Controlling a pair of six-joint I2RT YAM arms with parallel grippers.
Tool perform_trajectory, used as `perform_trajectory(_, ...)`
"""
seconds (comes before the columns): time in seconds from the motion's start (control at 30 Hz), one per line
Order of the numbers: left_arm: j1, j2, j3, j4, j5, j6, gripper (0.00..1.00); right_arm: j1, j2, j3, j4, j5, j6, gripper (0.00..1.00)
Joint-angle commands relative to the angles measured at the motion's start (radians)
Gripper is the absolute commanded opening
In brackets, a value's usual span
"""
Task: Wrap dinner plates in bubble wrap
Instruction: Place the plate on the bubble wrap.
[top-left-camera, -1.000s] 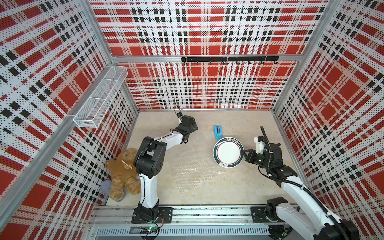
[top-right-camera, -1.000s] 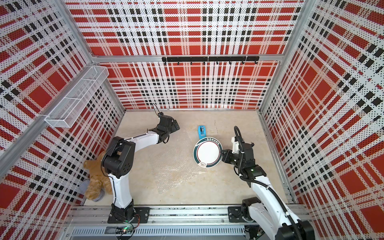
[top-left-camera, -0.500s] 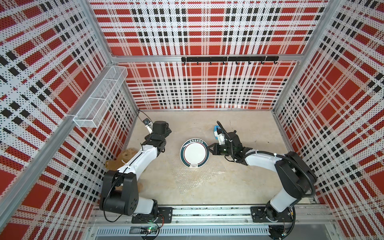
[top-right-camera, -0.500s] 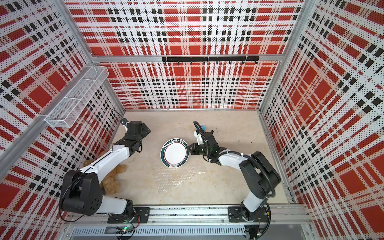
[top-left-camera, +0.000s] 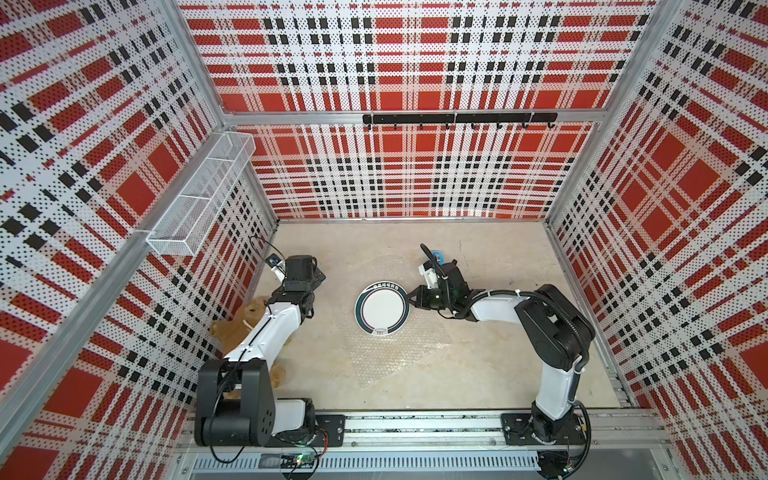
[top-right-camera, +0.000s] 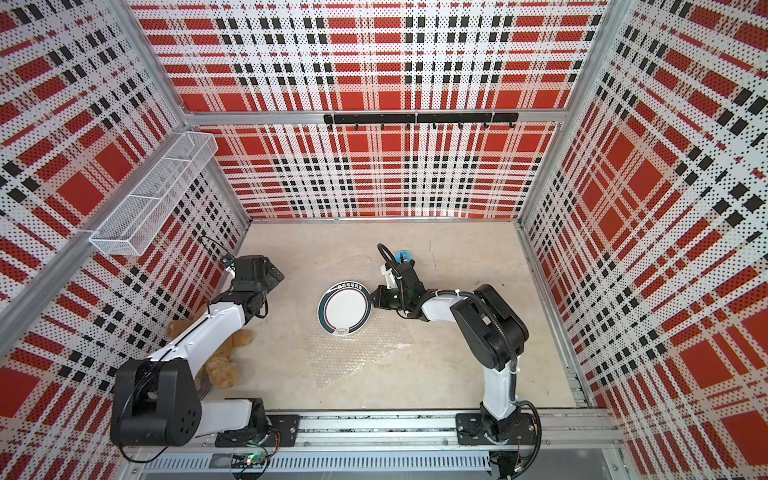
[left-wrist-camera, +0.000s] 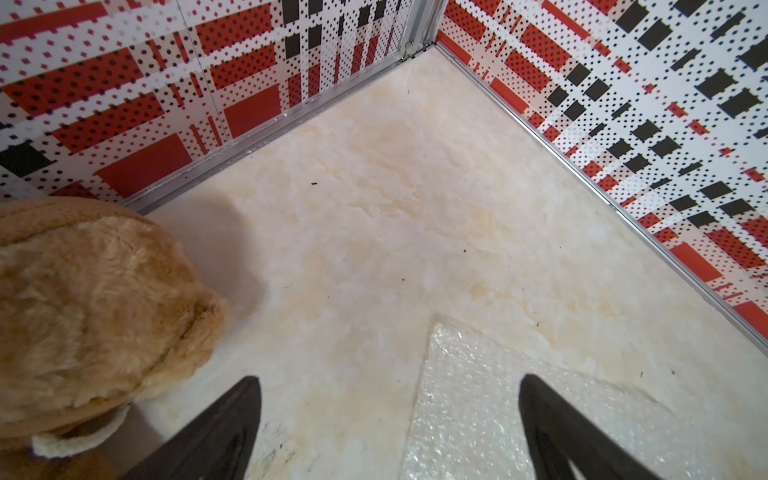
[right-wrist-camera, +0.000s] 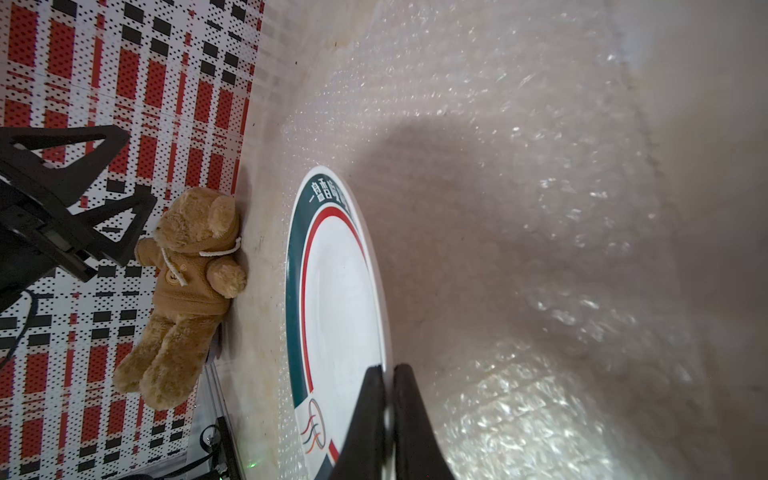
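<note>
1. Top views: the plate (top-left-camera: 383, 308) is over the far part of the wrap (top-left-camera: 386, 361), which lies flat and unfolded on the table (top-left-camera: 498, 374). The right gripper (top-left-camera: 409, 300) pinches the plate's right rim. The left gripper (top-left-camera: 309, 275) hangs near the left wall, well apart from the plate, with nothing in it. A bear (top-left-camera: 237, 332) lies by that wall, and a blue dispenser (top-left-camera: 436, 254) sits just behind the right wrist.
2. Left wrist: the jaws are spread wide and empty. One corner of the wrap (left-wrist-camera: 478, 395) lies below them, untouched, with the bear (left-wrist-camera: 91, 299) beside.
3. Right wrist: the fingers (right-wrist-camera: 370, 415) are pressed together on the plate's (right-wrist-camera: 340, 299) rim. A shadow falls on the wrap under the plate. I cannot tell whether it rests on the sheet or hangs just above.
4. Progress, as I judge it: the plate is brought to the sheet, so placing is nearly done. Left to do: let go of the plate, then fold the sheet over it. No wrapping has begun.
</note>
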Motion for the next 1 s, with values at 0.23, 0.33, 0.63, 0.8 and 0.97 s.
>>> perform_trajectory(0.23, 0.004, 0.04, -0.034, 0.079, 0.081, 0.006, 0.98, 0.006, 0.035, 0.006, 0.019, 0.034, 0.007, 0.1)
perform_trajectory(0.33, 0.004, 0.088, -0.027, 0.105, 0.16, 0.033, 0.98, 0.007, 0.025, 0.01, 0.005, 0.06, -0.016, 0.25)
perform_trajectory(0.63, 0.036, 0.271, 0.03, 0.179, 0.296, 0.077, 0.91, 0.006, -0.074, 0.014, -0.058, 0.158, -0.112, 0.57)
perform_trajectory(0.8, 0.084, 0.366, 0.071, 0.253, 0.42, 0.122, 0.81, 0.007, -0.142, 0.0, -0.04, 0.196, -0.133, 1.0)
perform_trajectory(0.97, 0.087, 0.463, 0.173, 0.174, 0.411, 0.186, 0.63, 0.007, -0.205, -0.012, -0.07, 0.245, -0.185, 1.0)
